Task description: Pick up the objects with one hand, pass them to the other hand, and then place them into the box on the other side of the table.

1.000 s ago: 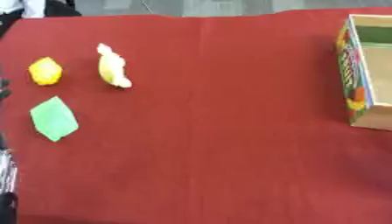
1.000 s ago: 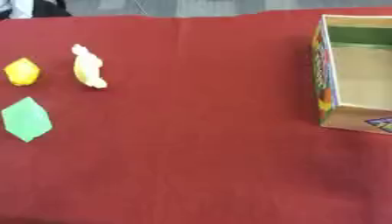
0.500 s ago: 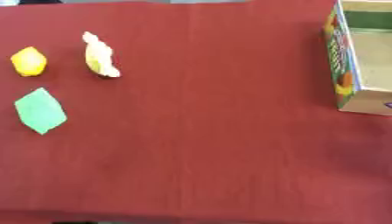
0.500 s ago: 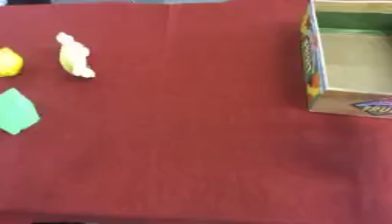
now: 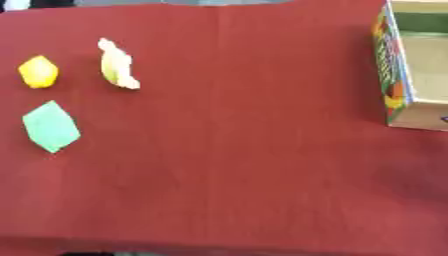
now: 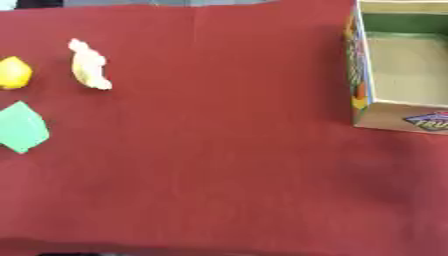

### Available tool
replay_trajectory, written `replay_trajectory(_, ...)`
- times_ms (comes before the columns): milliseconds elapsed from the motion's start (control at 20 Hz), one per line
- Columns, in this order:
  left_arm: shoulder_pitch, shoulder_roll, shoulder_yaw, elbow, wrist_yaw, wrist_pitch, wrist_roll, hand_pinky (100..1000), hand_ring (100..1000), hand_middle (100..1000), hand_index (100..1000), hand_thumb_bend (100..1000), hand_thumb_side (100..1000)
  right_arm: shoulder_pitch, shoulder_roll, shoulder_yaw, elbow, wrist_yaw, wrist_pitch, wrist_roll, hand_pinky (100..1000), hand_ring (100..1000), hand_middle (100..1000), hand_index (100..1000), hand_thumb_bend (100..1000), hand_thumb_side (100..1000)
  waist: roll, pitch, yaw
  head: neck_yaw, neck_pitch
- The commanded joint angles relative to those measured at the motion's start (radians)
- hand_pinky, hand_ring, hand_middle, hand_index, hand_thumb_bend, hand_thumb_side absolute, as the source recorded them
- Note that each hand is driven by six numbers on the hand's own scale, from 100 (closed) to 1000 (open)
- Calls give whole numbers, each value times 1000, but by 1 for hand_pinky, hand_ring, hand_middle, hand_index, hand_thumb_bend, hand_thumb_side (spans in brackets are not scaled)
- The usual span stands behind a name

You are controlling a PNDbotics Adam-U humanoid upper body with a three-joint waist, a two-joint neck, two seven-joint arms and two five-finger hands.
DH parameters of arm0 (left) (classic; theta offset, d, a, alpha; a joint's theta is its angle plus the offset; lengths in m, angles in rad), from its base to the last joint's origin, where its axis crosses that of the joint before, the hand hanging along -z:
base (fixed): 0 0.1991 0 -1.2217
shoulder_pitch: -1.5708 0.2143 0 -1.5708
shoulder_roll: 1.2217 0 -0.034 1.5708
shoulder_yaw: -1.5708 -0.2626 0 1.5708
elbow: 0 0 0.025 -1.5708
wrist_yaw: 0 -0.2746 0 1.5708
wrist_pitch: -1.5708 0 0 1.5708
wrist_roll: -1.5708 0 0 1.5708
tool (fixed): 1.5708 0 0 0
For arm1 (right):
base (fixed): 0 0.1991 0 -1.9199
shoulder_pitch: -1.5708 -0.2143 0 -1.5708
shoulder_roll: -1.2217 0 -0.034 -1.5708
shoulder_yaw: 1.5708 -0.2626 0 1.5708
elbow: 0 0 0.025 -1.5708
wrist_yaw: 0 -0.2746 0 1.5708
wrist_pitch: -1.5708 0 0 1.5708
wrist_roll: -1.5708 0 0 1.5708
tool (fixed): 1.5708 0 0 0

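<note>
Red-covered desk [image 5: 245, 150] seen from above. At the left side: yellow rounded object [image 5: 38, 72], just beside it a pale yellow-white crumpled object [image 5: 115, 64], and near both, toward the front, a flat green diamond-shaped piece [image 5: 51, 125]. Well apart, at the far right: open cardboard box [image 6: 398, 70] with colourful printed wall, interior bare. Neither hand visible, so state of the fingers impossible to tell.

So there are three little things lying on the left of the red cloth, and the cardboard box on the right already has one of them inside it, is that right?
Not quite. The box on the right is empty: the right eye view shows only its bare floor. The rest holds: the yellow lump, the pale yellow piece and the green piece all lie on the left of the red cloth.
</note>
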Motion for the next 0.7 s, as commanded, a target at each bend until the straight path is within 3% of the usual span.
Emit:
replay_trajectory(50, -14, 172, -49, -12, -10, 62, -101, 845, 810, 747, 865, 686, 540, 2, -35, -1, -22, 8, -8, 2, 868, 888, 773, 865, 100, 490, 2, -21, 2, 16, -4)
replay_trajectory(350, -36, 279, -121, -4, -37, 128, -291, 866, 836, 773, 866, 791, 487, 5, -35, 7, -22, 19, -5, 8, 868, 888, 772, 865, 100, 496, 5, -21, -3, 93, -13)
replay_trajectory(700, -70, 326, -179, 33, -108, 164, -490, 872, 849, 781, 854, 844, 427, 5, -33, 15, -22, 30, -3, 13, 869, 887, 772, 865, 100, 498, 7, -20, -9, 102, -19)
